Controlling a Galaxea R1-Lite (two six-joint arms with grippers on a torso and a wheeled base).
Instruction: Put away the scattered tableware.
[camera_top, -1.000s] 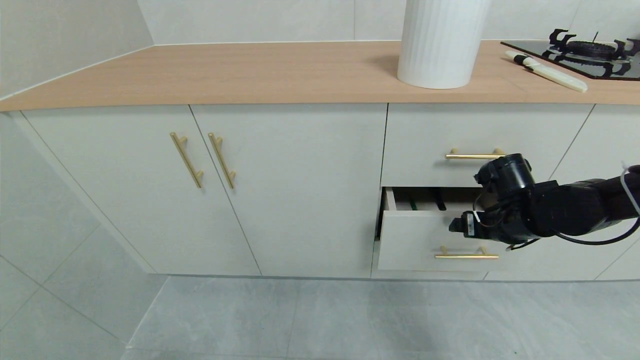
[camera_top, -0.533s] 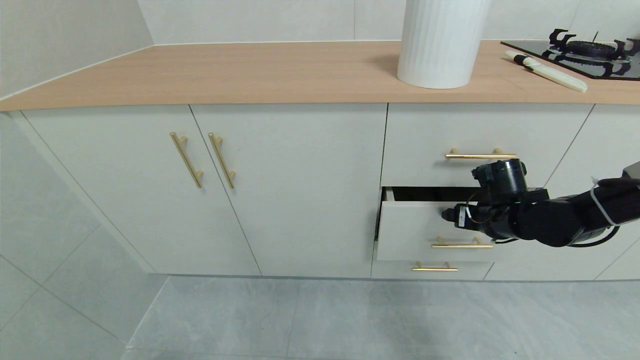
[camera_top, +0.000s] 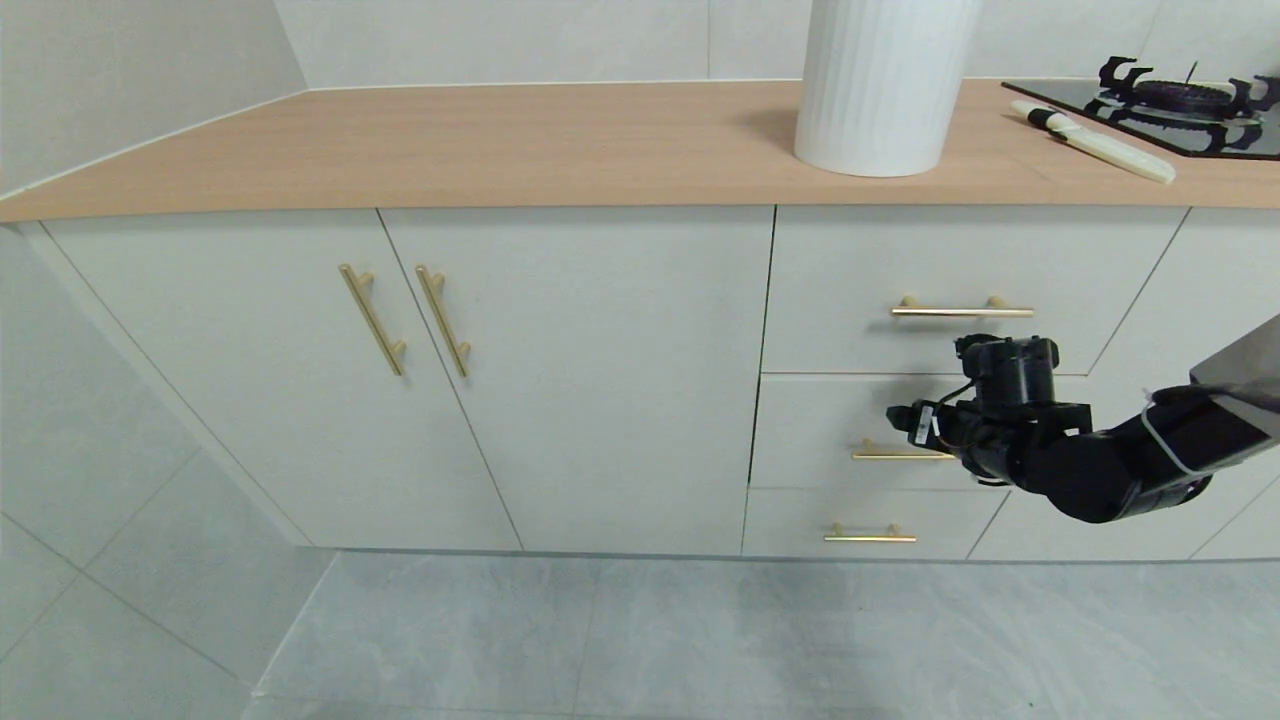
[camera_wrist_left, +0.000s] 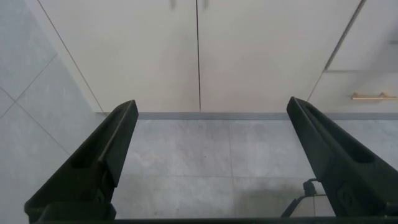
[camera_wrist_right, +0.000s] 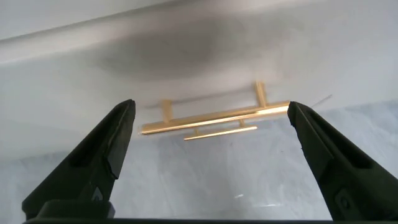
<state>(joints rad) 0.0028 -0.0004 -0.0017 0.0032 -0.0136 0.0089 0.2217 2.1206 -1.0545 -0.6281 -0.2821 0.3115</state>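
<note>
My left gripper (camera_wrist_left: 211, 109) hangs low, well to the left of the middle drawer (camera_top: 810, 430). Its fingers (camera_wrist_left: 106, 155) are spread wide with nothing between them. Its wrist view looks down on the grey floor (camera_wrist_left: 205, 162) and the foot of the cupboard doors (camera_wrist_left: 155, 50). A gold bar (camera_wrist_left: 375, 96) shows at the edge nearest the drawers, and I cannot tell which drawer it belongs to. The head view takes in those doors whole, left of the middle drawer, with their pair of slanting door handles (camera_top: 405, 320).

The middle drawer sits slightly out from the cabinet front, below the top drawer handle (camera_top: 962, 311) and above the bottom drawer handle (camera_top: 869, 538). My right gripper (camera_top: 905, 420) is close in front of the middle drawer, just above the right part of the middle drawer handle (camera_top: 885, 455). From the head view I cannot make out how its fingers stand. The right wrist view settles it: the fingers (camera_wrist_right: 112, 149) are wide apart and empty. The middle drawer handle runs across the gap between them, and I cannot tell whether its end touches a finger.

On the counter (camera_top: 500, 140), above the middle drawer, stands a white ribbed canister (camera_top: 880, 85). The knife (camera_top: 1095, 143) lies flat farther right, just beside the hob (camera_top: 1185, 105). It is up and to the right of the middle drawer and well apart from my right gripper.
</note>
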